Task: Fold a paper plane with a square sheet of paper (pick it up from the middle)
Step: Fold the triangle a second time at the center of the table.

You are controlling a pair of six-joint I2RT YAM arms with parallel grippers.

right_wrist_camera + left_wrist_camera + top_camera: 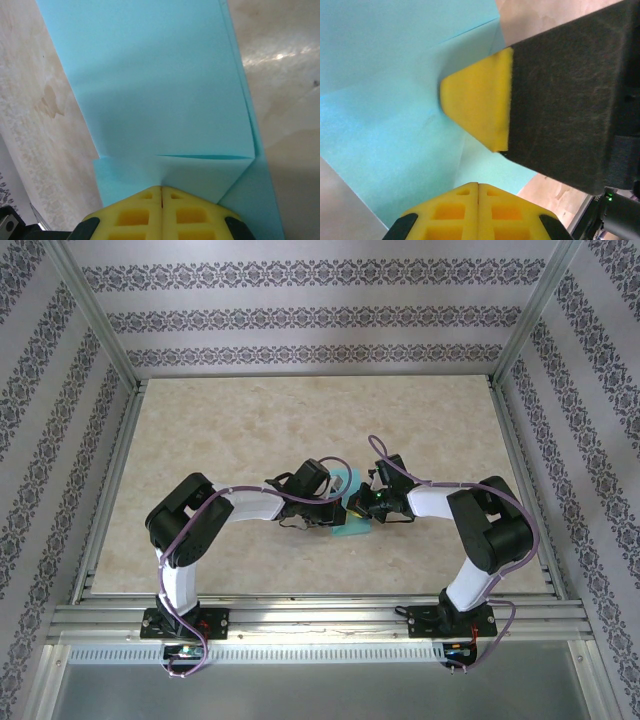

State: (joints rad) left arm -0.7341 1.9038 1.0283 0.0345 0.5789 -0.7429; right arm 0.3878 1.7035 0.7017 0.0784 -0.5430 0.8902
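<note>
Three patterned walls [320, 315] ring a marbled tabletop [250, 430] — paper [352, 531] centred.

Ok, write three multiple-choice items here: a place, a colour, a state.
1. Where is the sheet of paper?
A) far left corner
B) between the left gripper and right gripper
C) on the front rail
2. What colour is the paper?
A) turquoise
B) red
C) white
3. Both grippers are:
A) wide open
B) shut
C) one open, one shut

Answers: 1 B, the top view shows it where the arms meet; 2 A, both wrist views show turquoise; 3 B, each pair of yellow fingertips meets.
</note>
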